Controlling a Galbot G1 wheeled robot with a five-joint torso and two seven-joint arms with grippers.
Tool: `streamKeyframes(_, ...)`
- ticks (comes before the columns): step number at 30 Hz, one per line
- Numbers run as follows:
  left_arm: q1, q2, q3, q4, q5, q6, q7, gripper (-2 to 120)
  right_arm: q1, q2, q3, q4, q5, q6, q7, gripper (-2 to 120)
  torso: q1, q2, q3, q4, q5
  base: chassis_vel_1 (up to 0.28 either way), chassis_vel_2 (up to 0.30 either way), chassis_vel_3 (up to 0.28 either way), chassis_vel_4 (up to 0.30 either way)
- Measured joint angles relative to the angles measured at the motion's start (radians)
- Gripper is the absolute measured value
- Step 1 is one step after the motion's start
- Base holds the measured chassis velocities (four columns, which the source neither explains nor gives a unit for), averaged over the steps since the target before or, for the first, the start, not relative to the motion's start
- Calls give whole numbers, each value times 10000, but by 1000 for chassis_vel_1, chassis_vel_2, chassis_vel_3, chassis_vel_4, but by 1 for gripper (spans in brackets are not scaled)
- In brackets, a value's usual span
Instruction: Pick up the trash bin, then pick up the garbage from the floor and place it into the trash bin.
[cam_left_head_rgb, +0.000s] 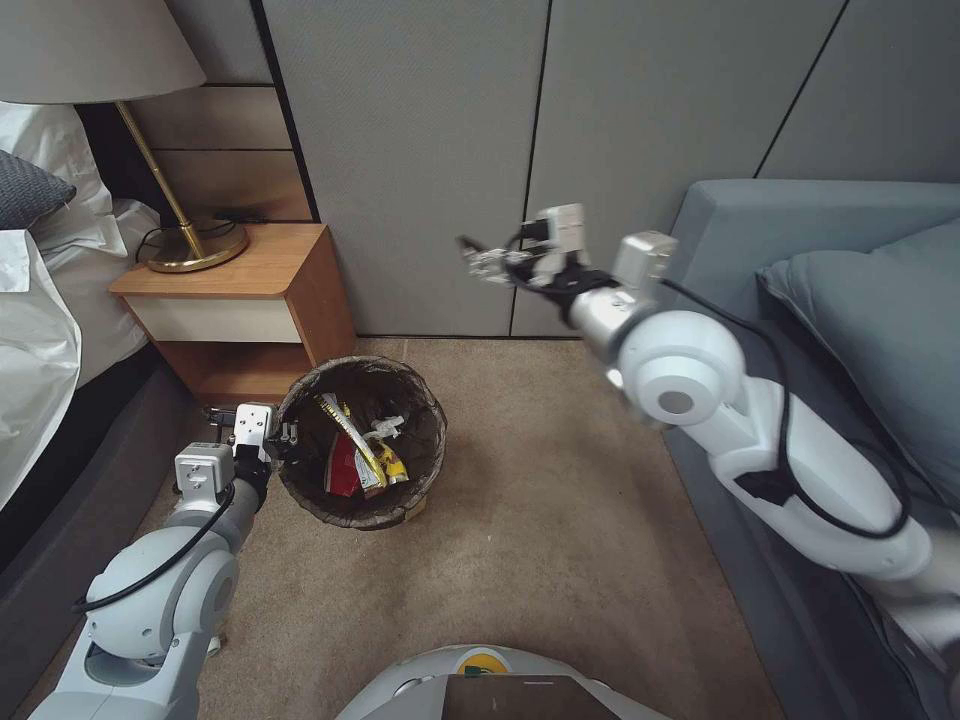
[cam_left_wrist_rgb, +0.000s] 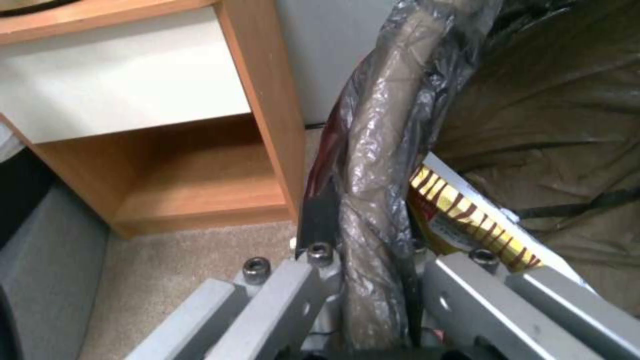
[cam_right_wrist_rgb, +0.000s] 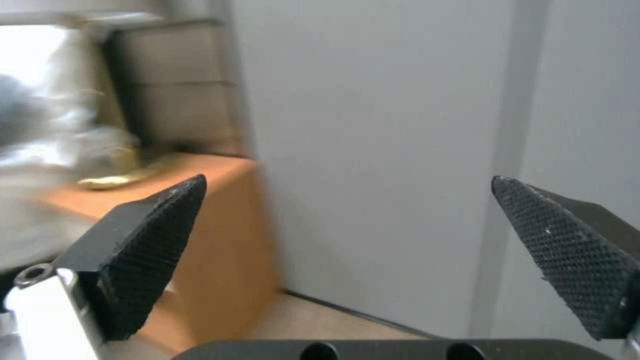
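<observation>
Your trash bin (cam_left_head_rgb: 362, 445) stands on the floor (cam_left_head_rgb: 540, 500) before the nightstand (cam_left_head_rgb: 240, 300), garbage (cam_left_head_rgb: 358, 455) inside | left gripper (cam_left_head_rgb: 283, 436) clenched on its bagged rim | right gripper (cam_left_head_rgb: 478, 254) released, raised near the wall panels (cam_left_head_rgb: 420, 150) | sofa (cam_left_head_rgb: 800, 300) alongside.

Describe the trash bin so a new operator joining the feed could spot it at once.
Find the wooden nightstand beside the bed; the trash bin sits on the carpet by its front corner. The left pincer is shut on its rim. It is round, lined with a dark crinkled bag, with yellow and red wrappers inside.
</observation>
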Motion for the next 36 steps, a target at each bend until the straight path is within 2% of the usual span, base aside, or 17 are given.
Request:
streamKeyframes(1,0,0,0,0,0,0,0,0,0,0,0,0,0,0,0,100,0,0,0,0,0,0,0,0,0)
streamKeyframes(3,13,43,-100,-68,-113,1,-42,0,-1944,-96,1628,-147,-1568,391,-552,100,-1,0,-1,-2,-9,0,0,0,0)
streamKeyframes(4,13,43,-100,-68,-113,1,-42,0,-1944,-96,1628,-147,-1568,391,-552,100,-1,0,-1,-2,-9,0,0,0,0)
streamKeyframes(5,14,35,-129,-103,-150,1,-61,0,-2749,-38,2256,-200,-2411,612,-861,100,0,0,-1,0,1,0,0,0,0)
streamKeyframes(7,26,-58,-141,-173,-213,1,-134,0,-4639,513,3839,-245,-4817,1396,-1716,100,-1,1,-2,-6,-8,0,0,0,0)
streamKeyframes(8,26,-58,-141,-173,-213,1,-134,0,-4639,513,3839,-245,-4817,1396,-1716,100,-1,1,-2,-6,-8,0,0,0,0)
streamKeyframes(11,45,-137,-201,-211,-290,1,-169,0,-6576,1642,5231,-255,-6258,2268,-2356,100,-1,1,-2,0,-12,0,0,0,0)
streamKeyframes(12,45,-137,-201,-211,-290,1,-169,0,-6576,1642,5231,-255,-6258,2268,-2356,100,-1,1,-2,0,-12,0,0,0,0)
streamKeyframes(16,68,-144,-269,-221,-380,1,-188,0,-8400,3205,6506,-626,-7946,3733,-3055,100,-1,1,-2,-4,-9,0,0,0,0)
streamKeyframes(17,68,-144,-269,-221,-380,1,-188,0,-8400,3205,6506,-626,-7946,3733,-3055,100,-1,1,-2,-4,-9,0,0,0,0)
streamKeyframes(19,114,-218,-265,-221,-402,1,-193,0,-9014,3821,6950,-419,-8297,4071,-3325,100,-1,1,-2,0,-7,0,0,0,0)
streamKeyframes(22,147,-279,-239,-219,-413,1,-203,0,-9486,4140,7243,-29,-8302,4043,-3381,100,-1,1,-2,1,-15,0,0,0,0)
streamKeyframes(28,168,-410,-152,-186,-451,1,-278,0,-9855,4107,7604,489,-8372,3649,-3367,100,-1,1,-2,2,-11,0,0,0,0)
streamKeyframes(36,170,-359,-252,-249,-462,1,-241,0,-9539,4159,7242,387,-8530,3492,-3307,100,-1,1,-1,1,-10,0,0,0,0)
